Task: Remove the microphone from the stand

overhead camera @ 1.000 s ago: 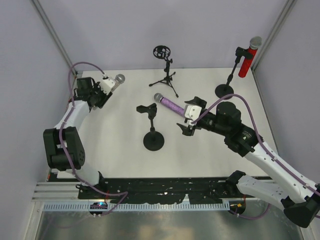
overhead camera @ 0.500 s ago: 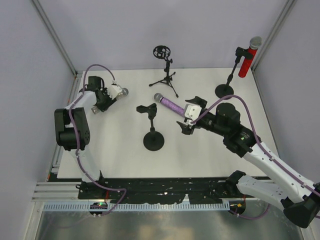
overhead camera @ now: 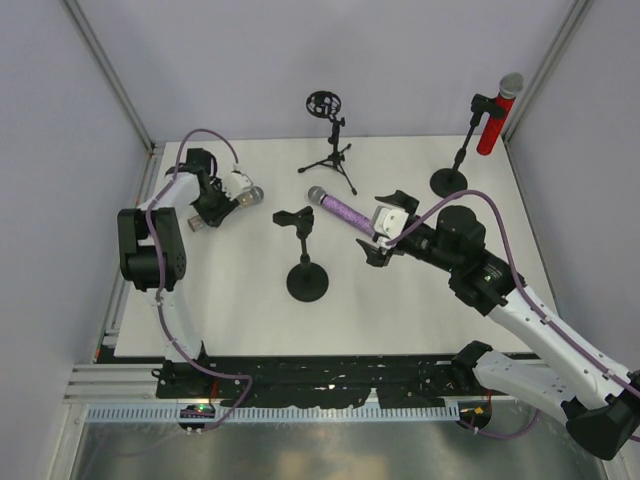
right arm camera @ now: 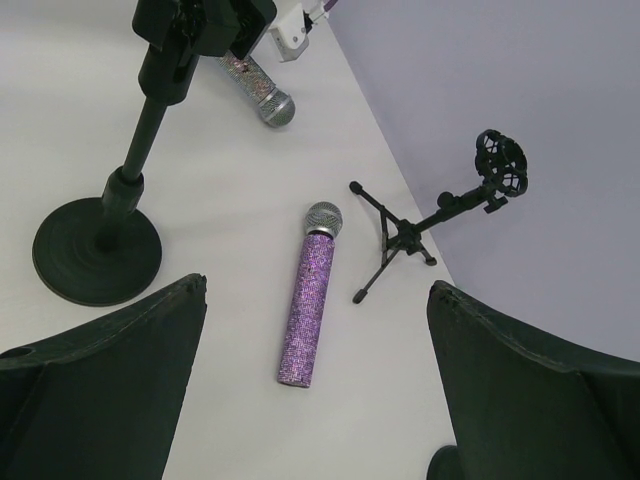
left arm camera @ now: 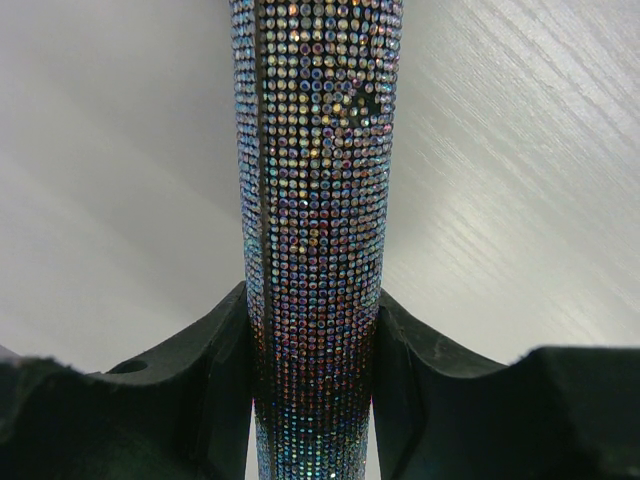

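Note:
A red microphone (overhead camera: 493,122) stands clipped in the round-base stand (overhead camera: 450,180) at the back right. My left gripper (overhead camera: 222,195) is shut on the body of a silver rhinestone microphone (left arm camera: 315,200). It holds this microphone low over the table's left side, the mesh head (overhead camera: 254,195) pointing right. A purple rhinestone microphone (overhead camera: 340,209) lies flat on the table. My right gripper (overhead camera: 380,228) hovers open well above its handle end, and the purple microphone (right arm camera: 308,305) shows between the wide-spread fingers with nothing gripped.
An empty clip stand on a round black base (overhead camera: 305,265) stands mid-table, close to the left of my right gripper. A small tripod stand with a ring shock mount (overhead camera: 330,140) is at the back centre. Walls close in on the left, back and right.
My left arm has lowered the silver microphone toward the table's left side. The right gripper has barely moved.

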